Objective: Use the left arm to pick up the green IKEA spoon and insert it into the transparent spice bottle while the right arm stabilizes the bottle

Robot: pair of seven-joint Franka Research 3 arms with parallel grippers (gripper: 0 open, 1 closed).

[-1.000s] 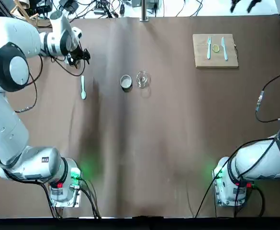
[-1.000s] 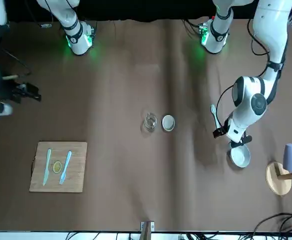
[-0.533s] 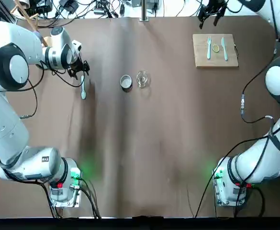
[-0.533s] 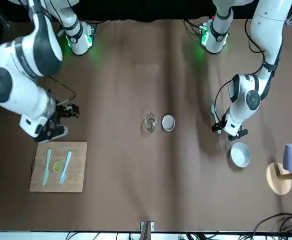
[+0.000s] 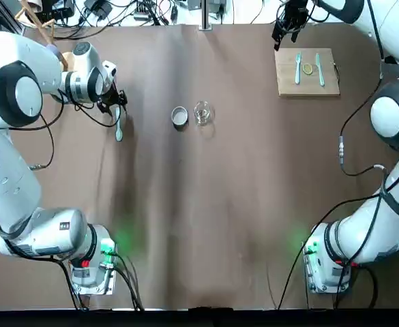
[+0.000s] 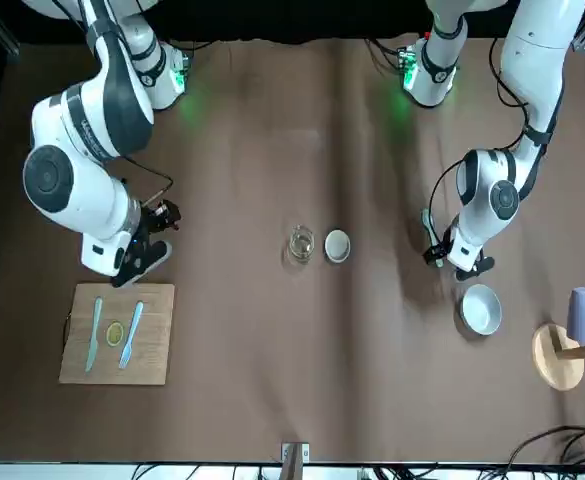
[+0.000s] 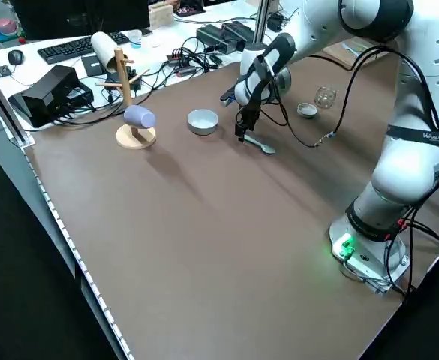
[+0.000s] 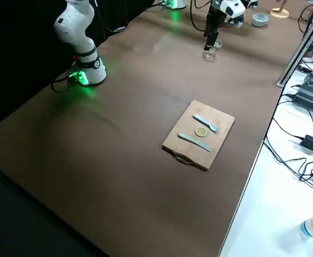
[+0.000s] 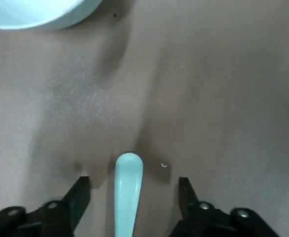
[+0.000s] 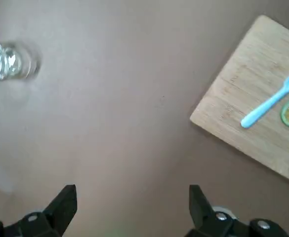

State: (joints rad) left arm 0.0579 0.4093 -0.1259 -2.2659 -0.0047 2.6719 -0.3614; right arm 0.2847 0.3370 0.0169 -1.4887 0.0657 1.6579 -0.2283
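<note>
The small pale mint plastic spoon [image 9: 128, 190], likely light, stiff and slippery, lies flat between the left pincer's [image 9: 129, 210] parted fingers, best pinched mid-handle.

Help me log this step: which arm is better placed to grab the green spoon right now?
Left. The left gripper is open with its fingers on either side of the green spoon's handle. The right gripper hovers open near the cutting board, far from the spoon.
</note>
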